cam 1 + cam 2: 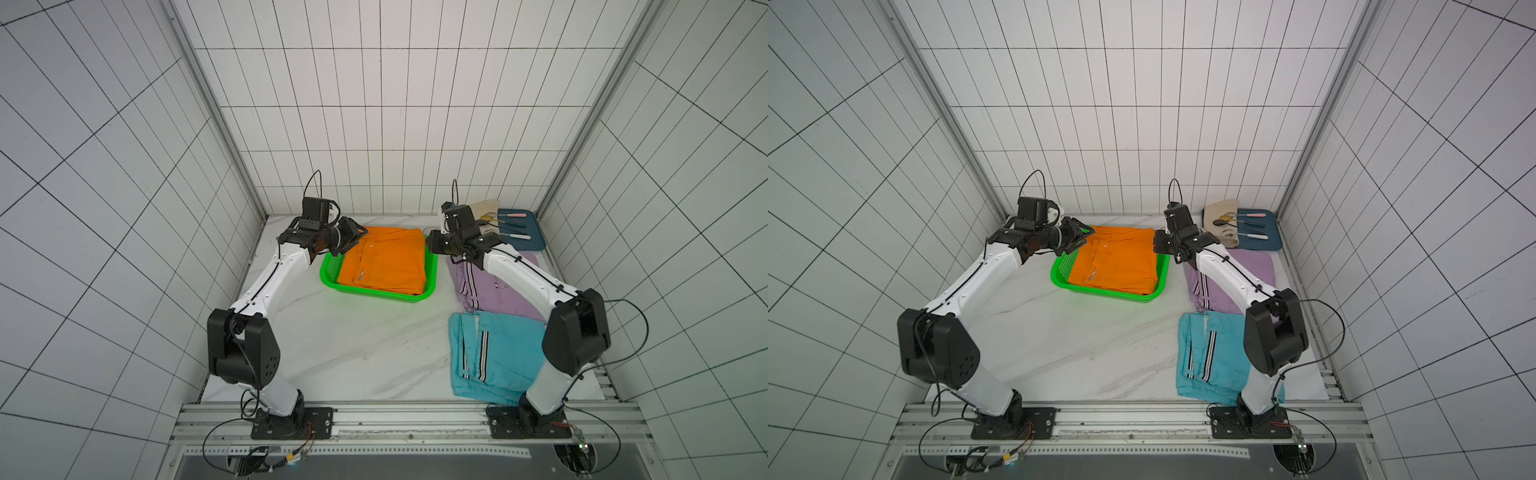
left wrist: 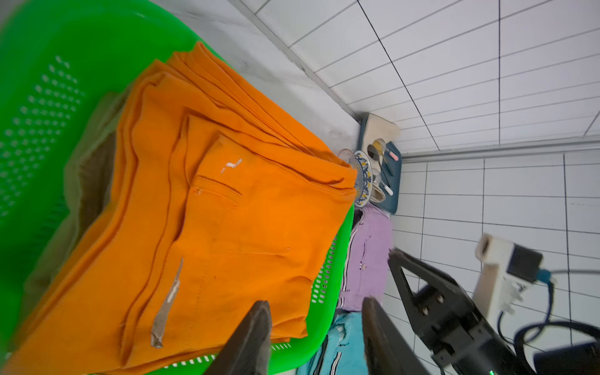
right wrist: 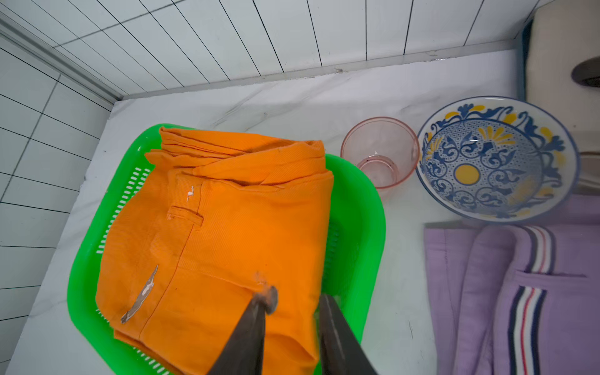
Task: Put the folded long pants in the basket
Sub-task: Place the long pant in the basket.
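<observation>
The green basket [image 1: 374, 294] [image 1: 1104, 293] stands at the back middle of the table. Folded orange pants [image 1: 384, 262] [image 3: 227, 243] lie on top inside it, and a tan pair [image 2: 87, 181] shows beneath them. My left gripper [image 1: 357, 232] [image 2: 315, 311] hangs open over the basket's far left corner, holding nothing. My right gripper [image 1: 430, 243] [image 3: 293, 302] is over the orange pants' right edge, jaws apart. Lilac pants [image 1: 490, 295] [image 3: 487, 292] and light blue pants [image 1: 503, 353] [image 1: 1217, 357] lie on the table to the right, partly under my right arm.
A dark blue tray [image 1: 536, 243] with utensils and a beige cloth [image 1: 484, 208] sits at the back right corner. A pink glass cup [image 3: 380, 152] and a blue patterned bowl [image 3: 496, 159] stand between the basket and the tray. Tiled walls close three sides.
</observation>
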{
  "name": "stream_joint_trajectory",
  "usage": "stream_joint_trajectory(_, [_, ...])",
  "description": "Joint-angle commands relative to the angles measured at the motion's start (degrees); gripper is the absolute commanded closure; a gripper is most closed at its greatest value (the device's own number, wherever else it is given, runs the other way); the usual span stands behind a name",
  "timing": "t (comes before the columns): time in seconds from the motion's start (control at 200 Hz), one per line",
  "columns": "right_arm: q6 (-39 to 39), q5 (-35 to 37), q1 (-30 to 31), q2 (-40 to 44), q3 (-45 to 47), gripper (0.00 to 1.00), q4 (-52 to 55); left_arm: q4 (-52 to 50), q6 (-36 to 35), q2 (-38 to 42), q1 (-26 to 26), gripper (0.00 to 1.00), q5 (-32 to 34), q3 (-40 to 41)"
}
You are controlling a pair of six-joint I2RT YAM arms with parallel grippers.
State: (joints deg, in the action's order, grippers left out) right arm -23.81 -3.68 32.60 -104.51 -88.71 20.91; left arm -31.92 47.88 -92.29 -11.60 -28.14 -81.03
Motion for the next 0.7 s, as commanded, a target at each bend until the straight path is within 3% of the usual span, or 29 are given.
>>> stream_joint_trajectory(0.0, [2.8,0.3,0.0,-8.7,-6.4,0.73,3.9,3.5,3.2,-2.2,0.8,0.50,-2.3,7.8])
stream_joint_trajectory(0.21, [2.6,1.6,0.2,-18.1,-11.8,0.80,5.2,7.5,1.9,-4.3,1.1,0.50,-0.2,13.3])
stream_joint_trajectory(0.36, [1.4,4.2,0.1,-22.0,-11.6,0.80,7.4,9.3,0.5,-9.8,2.5,0.49,-2.5,12.9])
stream_joint_trajectory(0.5, [2.5,4.7,0.2,-27.4,-18.7,0.80,14.4,13.0,2.7,-12.7,5.6,0.49,-6.7,15.2])
stream_joint_trajectory(0.695, [4.4,3.6,0.4,-31.3,-26.0,0.79,18.9,13.2,0.7,-8.7,7.5,0.49,-1.3,18.6])
